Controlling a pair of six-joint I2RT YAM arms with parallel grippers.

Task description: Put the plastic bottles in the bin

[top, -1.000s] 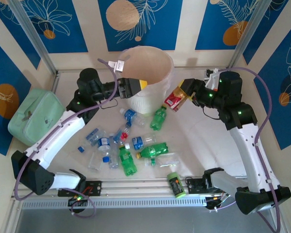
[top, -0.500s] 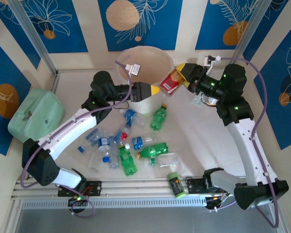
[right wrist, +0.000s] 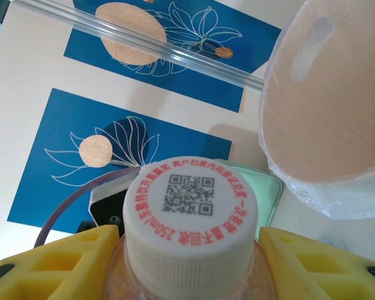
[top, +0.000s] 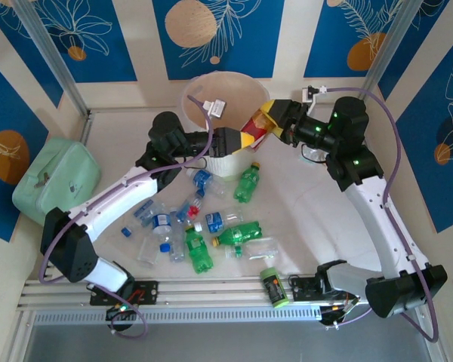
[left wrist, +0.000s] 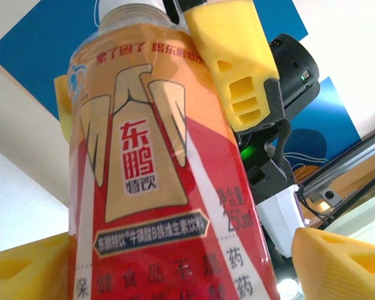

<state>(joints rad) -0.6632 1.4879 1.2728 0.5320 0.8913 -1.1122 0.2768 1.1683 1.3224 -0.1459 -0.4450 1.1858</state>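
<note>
R gripper (right wrist: 190, 256): both yellow fingers (right wrist: 50, 262) pinch the neck of the red-label bottle (right wrist: 190, 206), just under its white QR-printed cap. Firm hold.

In the left wrist view the same bottle (left wrist: 156, 187) has one R finger (left wrist: 237, 69) pressed against its shoulder. L gripper (left wrist: 175, 269) straddles the lower body with jaws apart. One finger (left wrist: 337, 250) is clear of the label w/ a gap showing. The other sits at the label's edge, contact there can't be told. L is not clamped.

From above, the two grippers meet at the near-right rim of the bin (top: 211, 83). The bottle (top: 251, 130) is held there btwn them, R gripper (top: 263, 121) on the far side and L gripper (top: 240, 140) on the near side.

The bin stands at back centre of the table (top: 317, 219), w/ a thin liner inside.

The other bottles lie loose in front of it:
- a green one (top: 247, 183) near its base
- two more green (top: 198, 253) (top: 238, 235)
- clear blue-capped ones (top: 202, 181) (top: 160, 224)

Lime-green canister (top: 272, 286) lies by the front rail. Mint-green case (top: 54, 181) sits far left.
</note>
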